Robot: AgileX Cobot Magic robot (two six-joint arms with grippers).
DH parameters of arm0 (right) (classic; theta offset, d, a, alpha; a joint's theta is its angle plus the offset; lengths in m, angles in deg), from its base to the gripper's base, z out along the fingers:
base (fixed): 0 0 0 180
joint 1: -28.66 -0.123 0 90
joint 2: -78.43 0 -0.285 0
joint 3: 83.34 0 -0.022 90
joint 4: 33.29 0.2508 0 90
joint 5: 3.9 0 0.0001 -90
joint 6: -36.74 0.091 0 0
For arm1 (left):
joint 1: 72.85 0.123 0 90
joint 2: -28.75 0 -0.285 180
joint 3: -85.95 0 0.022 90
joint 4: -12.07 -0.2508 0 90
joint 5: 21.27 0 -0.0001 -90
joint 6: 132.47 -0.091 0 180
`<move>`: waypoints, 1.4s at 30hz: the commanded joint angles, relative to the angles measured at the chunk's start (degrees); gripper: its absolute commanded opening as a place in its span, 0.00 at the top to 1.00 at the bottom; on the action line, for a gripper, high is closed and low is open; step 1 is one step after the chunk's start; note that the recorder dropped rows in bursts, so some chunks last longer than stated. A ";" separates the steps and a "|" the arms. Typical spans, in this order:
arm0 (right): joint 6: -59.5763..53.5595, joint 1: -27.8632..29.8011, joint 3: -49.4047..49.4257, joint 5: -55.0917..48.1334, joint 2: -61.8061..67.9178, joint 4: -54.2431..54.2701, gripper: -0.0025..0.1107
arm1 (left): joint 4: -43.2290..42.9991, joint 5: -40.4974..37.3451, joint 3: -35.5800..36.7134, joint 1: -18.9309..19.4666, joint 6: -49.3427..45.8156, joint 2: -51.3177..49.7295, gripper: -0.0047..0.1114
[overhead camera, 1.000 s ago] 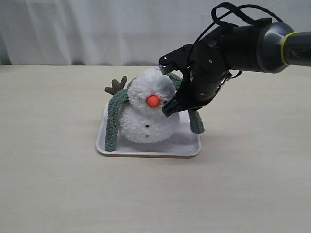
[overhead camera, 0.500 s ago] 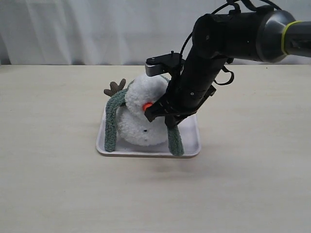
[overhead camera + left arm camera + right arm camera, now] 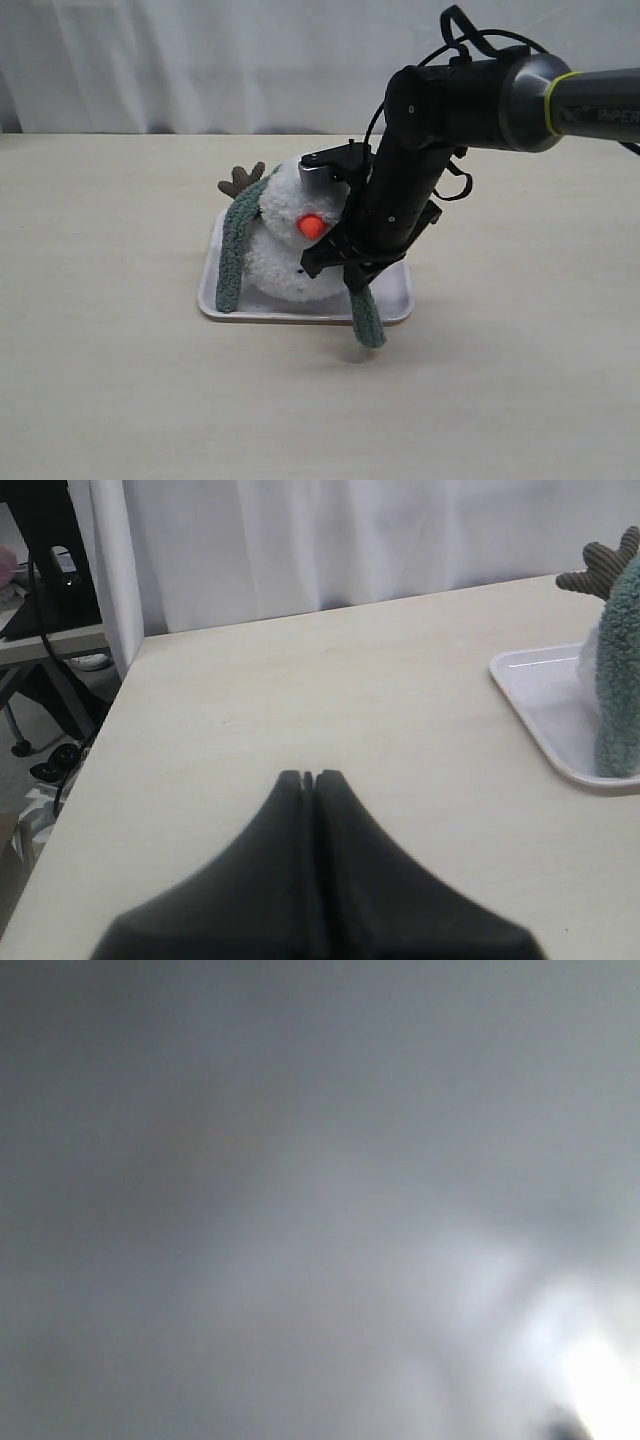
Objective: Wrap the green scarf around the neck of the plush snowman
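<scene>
Grey-green and fuzzy, the green scarf (image 3: 366,318) hangs by one end from the right gripper (image 3: 345,268), whose jaws are pinched narrow on the strip; the loose rounded tip dangles below the jaws, past the front rim of the white tray (image 3: 395,300) and just above the pale table (image 3: 500,380); the gripper sits low in front of the plush snowman (image 3: 280,265), pressed against its body just beneath the orange carrot nose (image 3: 312,226); the snowman stands in the tray, leaning toward the arm; the other half of the scarf runs down the snowman's far side from beside the brown twig arm (image 3: 240,179) to the tray floor; whether the strip lies in the neck crease cannot be told, since the arm covers it; the right wrist view is a grey blur and shows nothing; the left gripper (image 3: 308,778) hovers over bare table well apart from the tray, its two jaws pressed together with nothing between them.
</scene>
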 commanded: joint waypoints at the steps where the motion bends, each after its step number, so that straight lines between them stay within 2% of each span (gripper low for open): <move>1: -0.73 0.17 0.28 -1.56 -0.73 0.20 0.94 | 0.21 0.45 0.18 -0.29 0.33 0.15 0.96; 4: -0.73 0.17 0.28 -2.22 -1.54 -1.11 0.94 | 0.21 0.45 0.18 -0.29 0.33 0.15 0.96; 6: -0.73 0.17 0.28 -2.45 -2.41 -1.42 0.90 | 0.21 0.45 0.18 -0.29 0.33 0.15 0.96; 14: -0.73 0.17 0.02 -5.49 -7.67 -0.27 0.58 | 0.21 0.45 0.18 -0.29 0.33 0.15 0.96; 19: 0.78 0.04 0.02 -8.92 -10.50 -0.27 0.43 | 0.21 0.45 0.18 -0.29 0.33 0.15 0.96; 24: -1.05 0.04 0.02 -10.57 -13.58 7.19 0.42 | 0.21 0.45 0.18 -0.29 0.33 0.15 0.96; 31: -13.96 -0.06 0.02 -10.27 -16.39 26.36 0.42 | 0.21 0.45 0.18 -0.29 0.33 0.15 0.96; 34: -17.14 -2.48 0.02 -6.99 -16.75 29.19 0.45 | 0.21 0.45 0.18 -0.29 0.33 0.15 0.96; 37: -13.88 -7.82 0.02 0.50 -16.64 23.62 0.46 | 0.21 0.45 0.18 -0.29 0.33 0.15 0.96; 38: -8.81 -9.89 0.02 4.10 -16.38 19.07 0.46 | 0.21 0.45 0.18 -0.29 0.33 0.15 0.96; 42: 16.22 -18.22 0.02 12.57 -14.06 -10.15 0.46 | 0.21 0.45 0.18 -0.29 0.33 0.15 0.96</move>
